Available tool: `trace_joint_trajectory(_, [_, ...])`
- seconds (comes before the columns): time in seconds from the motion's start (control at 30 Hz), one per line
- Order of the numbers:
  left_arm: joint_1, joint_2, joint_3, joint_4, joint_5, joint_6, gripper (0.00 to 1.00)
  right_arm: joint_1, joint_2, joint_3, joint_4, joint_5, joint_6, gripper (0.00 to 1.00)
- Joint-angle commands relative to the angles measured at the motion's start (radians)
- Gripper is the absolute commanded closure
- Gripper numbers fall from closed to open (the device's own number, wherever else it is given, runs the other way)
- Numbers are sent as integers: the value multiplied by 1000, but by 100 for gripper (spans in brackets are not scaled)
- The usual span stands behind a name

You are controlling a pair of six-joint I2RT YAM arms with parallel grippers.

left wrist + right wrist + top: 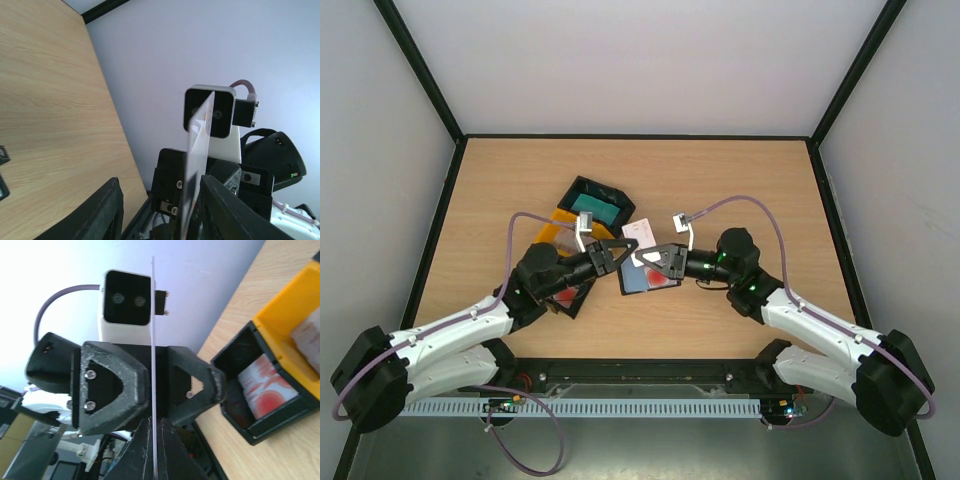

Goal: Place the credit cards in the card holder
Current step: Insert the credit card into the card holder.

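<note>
A pale credit card [152,330] stands edge-on above the table [740,190], pinched at one end between the closed fingers [142,455] of the right gripper [655,262]. The left gripper [617,250] faces it with its fingers [105,210] partly open, one on each side of the card, grasping nothing. Whether either left finger touches the card cannot be told. Nearby, red-and-white cards [262,385] lie in a black tray [235,360] just beside a yellow tray [285,305].

1. Table [740,190]: pale wood grain.
2. At eleven o'clock, black tray [610,192] with teal cards [590,205].
3. Second black tray [232,357], red-and-white card [265,390]; yellow tray [285,310] at its one o'clock.
4. Raised card [196,155]: white.
</note>
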Motion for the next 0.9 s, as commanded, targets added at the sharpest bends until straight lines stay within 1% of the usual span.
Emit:
trace_joint_trajectory(0.0, [4, 13, -14, 122, 44, -16, 59, -3, 0, -8, 139, -105, 88, 98])
trace_joint_trajectory(0.07, [5, 16, -16, 144, 44, -15, 64, -2, 5, -10, 141, -115, 93, 98])
trace_joint_trajectory(0.13, [5, 16, -19, 164, 42, -14, 72, -2, 9, -17, 143, -124, 97, 98])
trace_joint_trajectory(0.27, [5, 26, -20, 180, 45, -5, 94, -3, 15, -33, 133, -128, 96, 98])
trace_joint_trajectory(0.3, [4, 28, -19, 179, 43, -1, 97, -5, 16, -36, 119, -124, 91, 97])
trace_joint_trajectory(0.33, [4, 26, -19, 170, 39, 5, 97, -4, 17, -34, 92, -114, 79, 93])
trace_joint_trajectory(0.37, [5, 22, -17, 151, 29, 16, 97, -4, 19, -29, 47, -96, 58, 86])
trace_joint_trajectory(0.4, [5, 14, -15, 104, 13, 29, 97, -5, 16, -20, -7, -75, 28, 77])
trace_joint_trajectory(0.43, [7, 4, -13, 54, -13, 45, 97, -5, 13, -15, -72, -46, -7, 68])
trace_joint_trajectory(0.47, [9, -10, -10, -2, -45, 62, 97, -6, 7, -9, -132, -3, -55, 62])
trace_joint_trajectory(0.53, [14, -35, 1, -153, -131, 103, 97, -7, -6, -10, -241, 72, -127, 52])
trace_joint_trajectory(0.57, [16, -44, 9, -230, -170, 121, 98, -7, -13, -9, -295, 120, -164, 50])
trace_joint_trajectory(0.67, [23, -35, 41, -442, -248, 166, 97, -8, -16, 2, -477, 286, -261, 49])
trace_joint_trajectory(0.73, [30, -3, 58, -504, -244, 192, 98, -7, -1, 15, -565, 418, -298, 49])
trace_joint_trajectory(0.8, [37, 48, 90, -547, -223, 215, 98, -7, 49, 39, -630, 549, -305, 50])
trace_joint_trajectory(0.87, [39, 102, 114, -548, -193, 222, 98, -8, 103, 74, -674, 595, -338, 50])
